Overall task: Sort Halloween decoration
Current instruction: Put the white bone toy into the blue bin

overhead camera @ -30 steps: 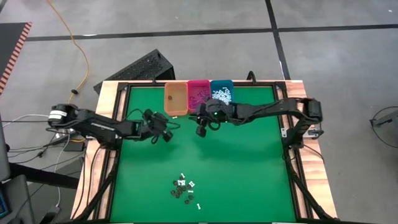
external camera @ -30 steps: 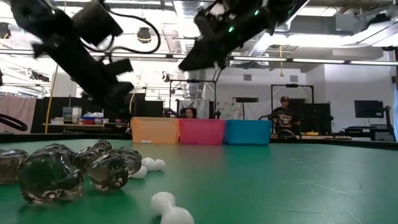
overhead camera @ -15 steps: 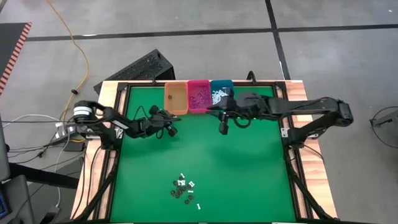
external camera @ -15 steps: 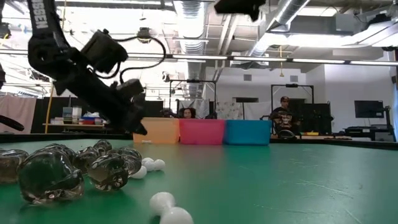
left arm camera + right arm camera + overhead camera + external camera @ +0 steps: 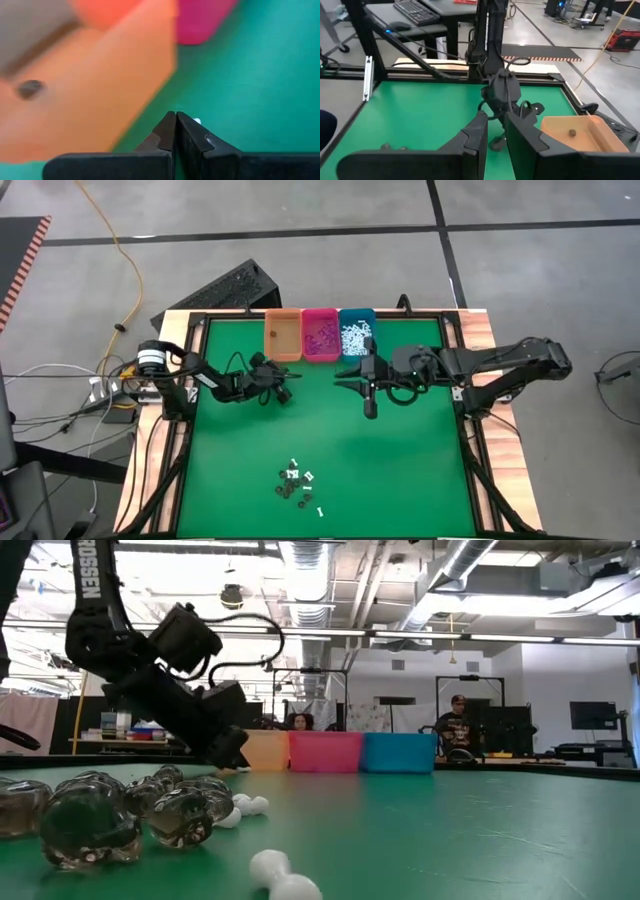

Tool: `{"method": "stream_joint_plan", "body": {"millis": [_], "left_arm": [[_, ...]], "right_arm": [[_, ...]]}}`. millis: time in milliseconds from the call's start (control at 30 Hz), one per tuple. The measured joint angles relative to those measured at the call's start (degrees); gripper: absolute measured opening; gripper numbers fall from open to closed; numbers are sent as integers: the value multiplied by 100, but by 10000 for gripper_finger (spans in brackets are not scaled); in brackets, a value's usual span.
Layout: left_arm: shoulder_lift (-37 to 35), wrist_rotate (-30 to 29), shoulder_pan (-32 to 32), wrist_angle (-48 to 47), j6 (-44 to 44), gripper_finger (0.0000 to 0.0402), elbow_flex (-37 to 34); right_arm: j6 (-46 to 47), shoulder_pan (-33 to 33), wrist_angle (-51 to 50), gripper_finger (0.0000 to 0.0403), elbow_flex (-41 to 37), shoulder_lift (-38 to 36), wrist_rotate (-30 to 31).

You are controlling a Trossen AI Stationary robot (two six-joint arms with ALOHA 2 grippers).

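Near the orange bin [image 5: 282, 337], left hand [image 5: 287, 392] pinched shut, arm marked "ROSSEN"; right hand [image 5: 370, 410] barely parted, empty.

Orange bin [image 5: 90, 95] blurred in left wrist view; dark piece [image 5: 30, 89] inside indistinct

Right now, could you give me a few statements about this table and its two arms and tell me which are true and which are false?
1. Three bins stand side by side at the table's far edge: orange bin, pink bin, teal bin. True.
2. The left gripper hangs over the teal bin. False: it is beside the orange bin, over the green mat.
3. The left gripper's fingers are pressed together. True.
4. The orange bin is heaped full. False: only one dark piece shows in it.
5. A cluster of loose pieces lies on the mat, away from the bins. True.
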Motion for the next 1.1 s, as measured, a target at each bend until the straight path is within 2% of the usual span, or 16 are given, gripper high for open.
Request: {"method": "stream_joint_plan", "body": {"millis": [200,400,467,633,800,967,1100], "left_arm": [[-116,662,-587,-29,-832,0,9],[-124,1693,-1387,439,-1362,0,65],[-178,1715,-1648,477,-1443,0,116],[-476,722,-2143,143,-1635,0,127],[-1202,-129,-2429,-1091,-2050,0,129],[-2094,-683,-2811,-2579,-2384,0,126],[-2889,-1016,-3203,-3603,-2672,0,125]], "right_arm": [[-7,223,39,97,0,-16,3],[99,395,-248,97,4,17,4],[261,421,-434,98,4,138,2],[582,528,-890,98,4,749,2],[1027,846,-525,114,4,1967,-23],[1452,1181,816,171,22,3341,-125],[1748,1326,1372,223,509,4272,-149]]}}
